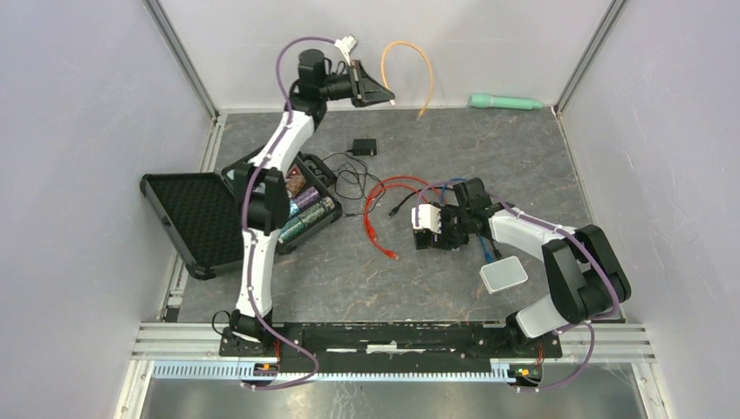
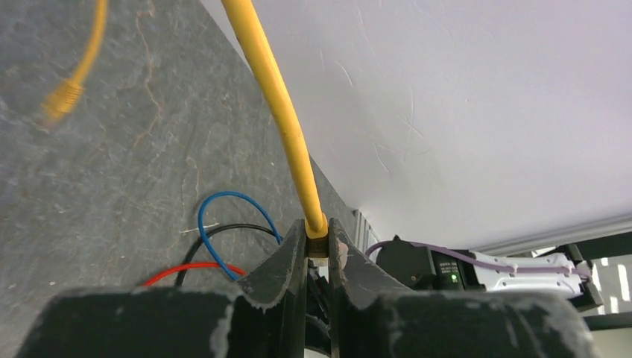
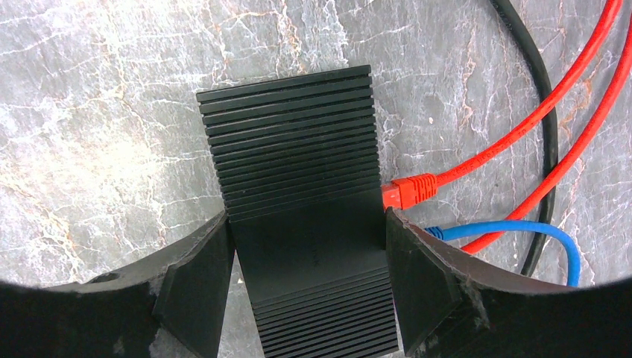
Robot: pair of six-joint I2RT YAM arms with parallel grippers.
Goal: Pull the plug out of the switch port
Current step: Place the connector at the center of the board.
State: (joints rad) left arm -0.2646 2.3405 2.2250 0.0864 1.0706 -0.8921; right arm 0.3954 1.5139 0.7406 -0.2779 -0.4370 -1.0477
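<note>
We see the right claw [image 3: 305, 261] lowered over the black ribbed metal switch box [image 3: 291, 142], its two fingers spread wide and pressed against opposite sides of the housing, so we read it as bracing the box. Just outside one of those fingers [image 3: 417, 276] and touching it, a red moulded plastic plug [image 3: 406, 192] sits in a side port, its red round cable [image 3: 522, 127] running away from the claw; a blue cable [image 3: 522, 227] enters just below it, close to that same finger. The left claw [image 2: 317, 231] hangs high and well apart from the box, pinched nearly closed on a yellow round patch cable [image 2: 279, 112] that rises straight out from between its tips. We judge the red plug to be light, rigid and rather brittle at its latch tab, while its cord is limp and slick. We would take hold of the stiff boot right at the port, not the cord, and pull straight along the port axis while the light box stays clamped.
</note>
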